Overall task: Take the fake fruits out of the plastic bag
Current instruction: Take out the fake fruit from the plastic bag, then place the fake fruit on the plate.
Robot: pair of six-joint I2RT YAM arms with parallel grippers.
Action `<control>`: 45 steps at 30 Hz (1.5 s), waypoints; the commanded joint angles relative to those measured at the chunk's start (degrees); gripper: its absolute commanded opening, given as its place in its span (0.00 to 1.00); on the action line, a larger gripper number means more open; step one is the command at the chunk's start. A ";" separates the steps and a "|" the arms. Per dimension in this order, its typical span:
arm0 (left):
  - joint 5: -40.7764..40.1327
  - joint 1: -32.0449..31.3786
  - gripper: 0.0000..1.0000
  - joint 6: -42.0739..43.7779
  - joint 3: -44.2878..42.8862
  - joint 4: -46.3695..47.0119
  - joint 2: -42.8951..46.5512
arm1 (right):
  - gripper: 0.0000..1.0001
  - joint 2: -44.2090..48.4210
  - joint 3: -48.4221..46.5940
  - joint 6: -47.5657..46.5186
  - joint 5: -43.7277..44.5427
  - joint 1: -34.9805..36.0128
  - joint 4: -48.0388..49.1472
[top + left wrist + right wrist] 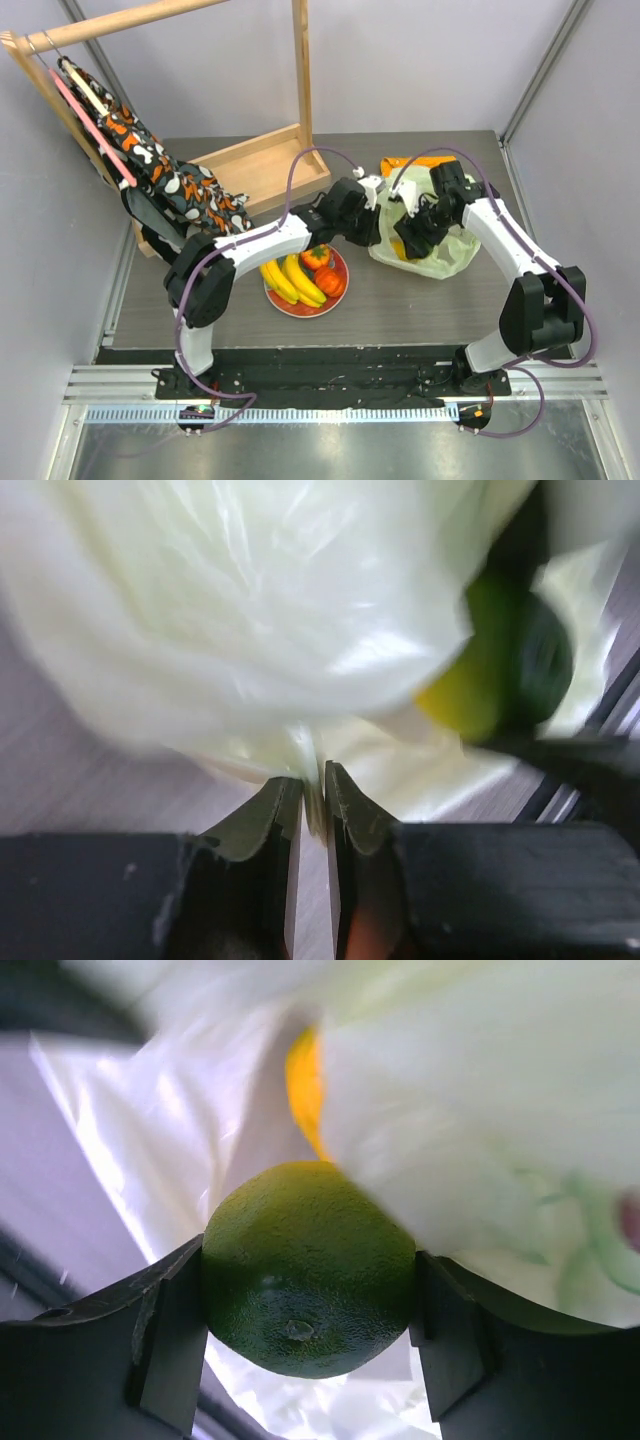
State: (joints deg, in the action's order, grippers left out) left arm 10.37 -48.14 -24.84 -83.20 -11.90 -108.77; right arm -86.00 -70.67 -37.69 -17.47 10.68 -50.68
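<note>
The pale yellow-green plastic bag (440,255) lies right of the round red plate (340,296). On the plate are a bunch of yellow bananas (290,280) and orange-red fruits (328,282), one with a green stem (316,256). My left gripper (372,222) is shut on a fold of the bag's left edge (312,770), as the left wrist view (312,790) shows. My right gripper (408,238) is at the bag's mouth. In the right wrist view (310,1265) it is shut on a round green pebbled fruit (310,1280), which also shows in the left wrist view (500,670). Something yellow-orange (303,1085) sits behind it, partly hidden by the bag.
A wooden rack (255,165) with a patterned orange, black and white cloth (170,180) stands at the back left. A flat orange cloth (425,160) lies behind the bag. Grey walls close in the table on both sides.
</note>
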 commanded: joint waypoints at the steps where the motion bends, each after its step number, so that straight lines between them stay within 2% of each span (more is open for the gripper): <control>1: -0.97 1.91 0.18 1.55 -7.75 1.97 -2.57 | 0.37 0.39 1.33 -8.62 -7.29 -0.57 -13.56; 4: 0.25 3.05 0.17 1.46 -10.66 2.06 -4.43 | 0.40 1.35 -0.69 -8.72 -9.41 -0.66 -16.38; 8: 2.89 4.02 0.13 0.94 -13.65 1.97 -6.45 | 0.45 1.80 -8.05 -6.96 -13.45 -0.92 -19.36; 12: 4.57 4.19 0.17 0.93 -13.74 1.71 -5.75 | 0.42 1.44 -11.06 -4.33 -13.46 -1.36 -19.29; 13: 4.66 4.28 0.26 0.93 -13.57 1.71 -5.32 | 0.42 1.88 -11.67 -3.62 -13.64 -1.27 -18.76; 15: 4.75 4.89 0.35 1.37 -13.31 1.71 -3.30 | 0.41 3.72 -13.17 -0.04 -12.68 -1.27 -14.56; 16: 4.66 5.25 0.46 1.55 -13.31 1.62 -2.51 | 0.41 4.25 -13.87 0.68 -12.50 -1.27 -12.97; 17: 4.48 5.60 0.50 1.72 -13.39 1.53 -1.54 | 0.41 4.78 -15.70 1.13 -12.41 -1.19 -10.78; 18: 4.22 6.64 0.54 1.99 -14.00 1.09 -0.92 | 0.41 4.87 -16.85 1.65 -12.58 -0.23 -9.98; 19: 4.04 7.18 0.62 2.25 -14.44 0.48 0.74 | 0.41 4.53 -18.17 2.35 -12.58 0.91 -9.62; 21: 4.30 9.02 0.68 4.00 -15.59 -1.27 2.15 | 0.41 3.47 -22.21 2.80 -12.58 3.46 -9.70; 22: 4.65 9.72 0.80 4.71 -16.37 -1.80 3.73 | 0.41 2.25 -23.01 3.15 -12.58 6.61 -9.71; 24: 6.14 11.91 0.86 5.67 -16.38 -2.77 5.49 | 0.41 1.19 -23.46 3.06 -12.58 9.61 -9.01; 29: 5.98 15.70 0.88 6.82 -12.97 -3.83 12.25 | 0.41 -3.72 -22.14 0.08 -11.88 18.75 -7.96; 33: 6.06 17.73 0.88 7.87 -9.45 -4.71 17.44 | 0.39 -9.88 -20.91 2.79 -12.58 20.61 -4.00; 37: 6.41 20.54 0.88 8.75 -5.14 -5.32 22.37 | 0.38 -15.68 -24.32 6.31 -13.37 22.63 -0.49; 45: 7.64 28.18 0.89 7.79 1.19 -4.71 28.61 | 0.38 -24.20 -29.52 7.28 -10.92 31.24 2.33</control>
State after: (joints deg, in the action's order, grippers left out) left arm 15.68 -22.52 -16.69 -83.59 -17.69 -83.50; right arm -108.90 -95.44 -32.12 -29.21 37.67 -52.51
